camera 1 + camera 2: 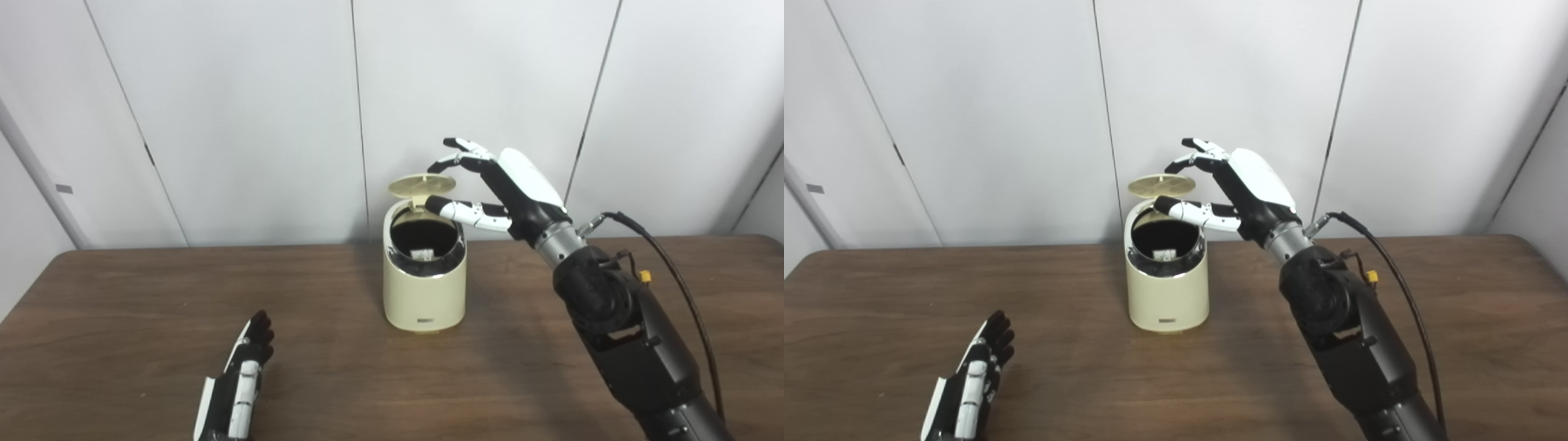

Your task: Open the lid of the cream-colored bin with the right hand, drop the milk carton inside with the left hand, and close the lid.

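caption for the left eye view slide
Right hand at the raised lid of the cream bin; left hand empty on table.

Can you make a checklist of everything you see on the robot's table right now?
Surface: brown wooden table, bare around the bin.
Job's things: cream-colored round bin upright mid-table; its round lid is raised; a small pale object, likely the milk carton, lies inside.
Clutter: nothing seen.
Hands: right hand open beside the raised lid, fingers above it, thumb below; left hand open, low over the table, holding nothing.
Cables: black cable along the right arm.
Surroundings: white panelled wall.
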Robot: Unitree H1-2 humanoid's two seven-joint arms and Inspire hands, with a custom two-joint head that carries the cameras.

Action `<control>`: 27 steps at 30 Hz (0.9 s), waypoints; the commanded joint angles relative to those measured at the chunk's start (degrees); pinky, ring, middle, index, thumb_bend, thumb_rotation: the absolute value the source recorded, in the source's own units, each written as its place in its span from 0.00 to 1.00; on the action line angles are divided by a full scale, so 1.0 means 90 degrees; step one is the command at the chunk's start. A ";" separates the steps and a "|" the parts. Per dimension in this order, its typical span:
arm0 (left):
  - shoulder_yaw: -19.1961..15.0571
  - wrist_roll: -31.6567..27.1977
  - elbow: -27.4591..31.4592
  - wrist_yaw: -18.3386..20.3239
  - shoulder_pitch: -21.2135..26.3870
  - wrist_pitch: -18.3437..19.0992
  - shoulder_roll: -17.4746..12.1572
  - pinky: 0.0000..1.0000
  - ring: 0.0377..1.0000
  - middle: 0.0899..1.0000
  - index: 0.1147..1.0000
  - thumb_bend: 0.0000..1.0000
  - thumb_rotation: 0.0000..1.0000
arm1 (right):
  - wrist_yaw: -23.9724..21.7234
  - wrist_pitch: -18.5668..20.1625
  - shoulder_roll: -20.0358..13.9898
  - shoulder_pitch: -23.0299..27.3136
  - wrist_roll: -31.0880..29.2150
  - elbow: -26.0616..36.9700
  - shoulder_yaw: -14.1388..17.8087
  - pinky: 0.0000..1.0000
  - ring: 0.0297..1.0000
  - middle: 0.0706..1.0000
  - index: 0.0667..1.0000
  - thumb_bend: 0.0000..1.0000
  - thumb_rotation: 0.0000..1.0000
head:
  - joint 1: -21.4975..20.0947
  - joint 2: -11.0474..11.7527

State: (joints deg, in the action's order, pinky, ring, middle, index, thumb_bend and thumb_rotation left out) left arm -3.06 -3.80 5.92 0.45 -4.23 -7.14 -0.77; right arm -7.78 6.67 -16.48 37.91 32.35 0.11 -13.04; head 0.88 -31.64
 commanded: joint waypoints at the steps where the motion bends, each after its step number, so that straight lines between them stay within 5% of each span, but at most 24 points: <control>1: 0.0094 0.0092 -0.0329 -0.0024 -0.0063 0.0006 0.0093 0.96 0.95 0.95 0.96 0.52 0.87 | 0.0036 -0.0090 -0.0084 0.0161 0.0074 0.0274 0.0059 0.89 0.97 0.94 0.67 0.56 0.88 | 0.0001 -0.0008; 12: 0.0091 0.0136 -0.0343 0.0014 -0.0028 0.0065 0.0063 0.96 0.95 0.95 0.97 0.51 0.84 | -0.0153 -0.0051 -0.0210 -0.0118 0.0239 0.0515 0.0033 0.86 0.97 0.95 0.67 0.58 0.88 | -0.0007 -0.0036; 27: 0.0162 0.0349 -0.0361 -0.0020 0.0010 0.0152 0.0046 0.96 0.95 0.95 0.97 0.56 0.85 | -0.0407 -0.0152 -0.0258 -0.0492 0.1055 0.0698 -0.0353 0.97 1.00 0.95 0.68 0.58 0.88 | 0.0010 -0.0033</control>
State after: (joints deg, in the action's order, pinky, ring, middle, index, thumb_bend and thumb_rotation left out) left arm -2.45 -1.44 5.26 0.43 -3.42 -5.47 -0.85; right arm -11.41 6.65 -18.33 31.73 41.24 4.93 -16.12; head 0.97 -31.90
